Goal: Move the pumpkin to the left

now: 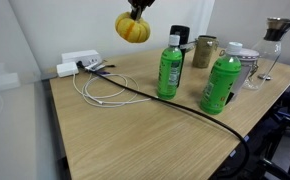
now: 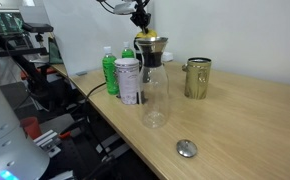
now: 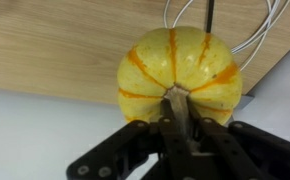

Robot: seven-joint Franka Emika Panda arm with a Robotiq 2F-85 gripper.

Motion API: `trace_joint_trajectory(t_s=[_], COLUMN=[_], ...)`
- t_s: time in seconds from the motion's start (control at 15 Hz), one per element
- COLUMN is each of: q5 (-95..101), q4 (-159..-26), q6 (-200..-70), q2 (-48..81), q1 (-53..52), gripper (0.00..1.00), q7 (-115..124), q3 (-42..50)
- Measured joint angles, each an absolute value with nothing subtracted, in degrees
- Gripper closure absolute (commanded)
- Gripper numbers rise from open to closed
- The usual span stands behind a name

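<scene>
The pumpkin (image 1: 132, 28) is yellow-orange and ribbed. It hangs in the air high above the wooden table (image 1: 155, 130), held by its stem. My gripper (image 1: 138, 7) is shut on the stem, at the top edge of an exterior view. In the wrist view the pumpkin (image 3: 180, 72) fills the middle and the jaws (image 3: 180, 125) clamp its pale stem. In an exterior view the gripper (image 2: 141, 20) shows above the glass carafe, and the pumpkin (image 2: 145, 36) is mostly hidden behind it.
Two green bottles (image 1: 170, 68) (image 1: 221, 84) stand on the table. A white power strip (image 1: 78, 62) with white and black cables (image 1: 110, 88) lies at the back. A brass cup (image 1: 204, 51), a metal can (image 2: 128, 81) and a glass carafe (image 2: 153, 90) stand nearby.
</scene>
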State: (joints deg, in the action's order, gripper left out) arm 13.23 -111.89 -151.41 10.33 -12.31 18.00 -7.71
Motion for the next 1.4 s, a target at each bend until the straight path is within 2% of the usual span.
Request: trace_joint_trajectory(t_s=[0.73,1.4], q5=[10.1,9.9], q4=[-99.5,-96.1], q6=[-151.3,-151.2], q2=[26.1,32.4], q1=[-17.6,-17.7], gripper=[0.96,0.96], q7=[4.4,-5.5], q3=[-13.1,-14.0])
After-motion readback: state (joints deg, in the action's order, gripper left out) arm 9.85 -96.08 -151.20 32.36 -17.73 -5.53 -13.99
